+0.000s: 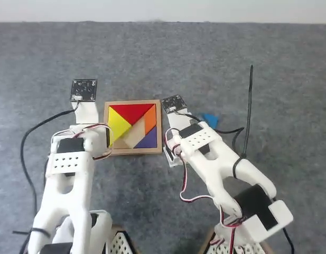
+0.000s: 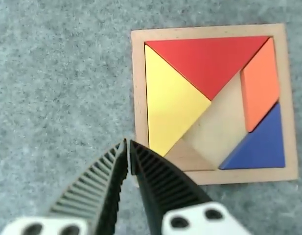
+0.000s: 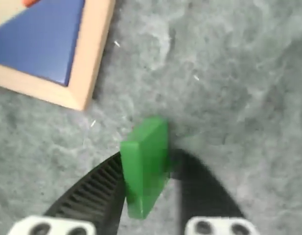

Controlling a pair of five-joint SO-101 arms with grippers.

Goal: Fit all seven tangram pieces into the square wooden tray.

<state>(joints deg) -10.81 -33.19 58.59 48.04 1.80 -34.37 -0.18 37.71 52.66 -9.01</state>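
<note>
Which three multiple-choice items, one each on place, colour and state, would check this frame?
1. Where is the green piece? A in the tray; B in the right gripper, off the tray; C under the left gripper.
2. What colour is the large triangle touching the yellow triangle? A red; B green; C pink.
3. How is the left gripper? A open; B shut on a piece; C shut, empty.
Answers: B, the fingers clamp it beside the tray; A, the red triangle shares an edge with it; C, the fingers meet with nothing between.
</note>
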